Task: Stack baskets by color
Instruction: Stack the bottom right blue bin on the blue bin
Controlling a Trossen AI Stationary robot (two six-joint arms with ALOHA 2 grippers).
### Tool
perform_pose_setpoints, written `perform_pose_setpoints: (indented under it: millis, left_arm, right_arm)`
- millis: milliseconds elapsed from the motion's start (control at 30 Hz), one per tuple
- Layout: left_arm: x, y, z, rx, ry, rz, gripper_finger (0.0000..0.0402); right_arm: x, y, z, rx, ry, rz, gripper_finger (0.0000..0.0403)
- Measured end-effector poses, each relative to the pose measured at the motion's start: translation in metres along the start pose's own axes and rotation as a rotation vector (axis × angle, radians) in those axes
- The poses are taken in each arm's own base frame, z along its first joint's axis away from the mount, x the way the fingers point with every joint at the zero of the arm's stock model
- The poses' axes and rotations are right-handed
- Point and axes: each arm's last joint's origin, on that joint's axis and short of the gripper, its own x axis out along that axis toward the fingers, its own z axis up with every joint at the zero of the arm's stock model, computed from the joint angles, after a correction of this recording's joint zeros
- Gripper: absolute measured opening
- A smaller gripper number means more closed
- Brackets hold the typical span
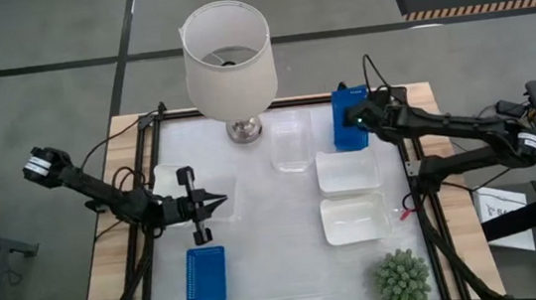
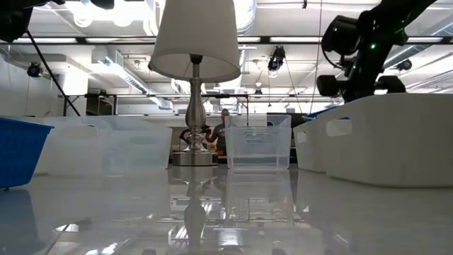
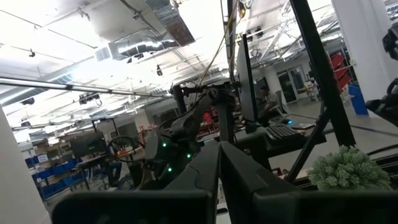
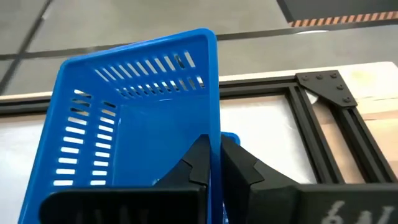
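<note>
I have the right gripper [image 4: 214, 163] pinching the far blue basket [image 4: 143, 118] by its wall, tilted, left fingers [image 1: 216, 202] closed empty; next I'd carry it to the near blue basket [image 1: 205, 274].

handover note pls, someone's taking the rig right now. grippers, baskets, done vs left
Right gripper: shut on the wall of a blue basket at the table's far right.
Left gripper: shut, empty, over a clear basket at mid-left.
Other blue basket: near left.
Two white baskets: side by side on the right, unstacked.
Second clear basket: beside the lamp.
Done: no stacks yet.
Left: pair blue, white and clear.
</note>
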Motion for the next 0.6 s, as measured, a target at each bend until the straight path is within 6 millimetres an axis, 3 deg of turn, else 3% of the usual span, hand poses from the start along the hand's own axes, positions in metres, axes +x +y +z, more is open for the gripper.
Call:
perform_pose_setpoints:
  millis: [200,600]
  left_arm:
    - [0.000,-0.001,-0.001,0.006,0.012,-0.005,0.0000]
    - [0.000,0.000,-0.002,0.006,0.023,0.017,0.0000]
  right_arm:
    - [0.008,0.004,-0.005,-0.026,0.004,-0.043,0.0026]
    - [0.011,0.006,-0.008,-0.043,0.049,-0.023,0.0127]
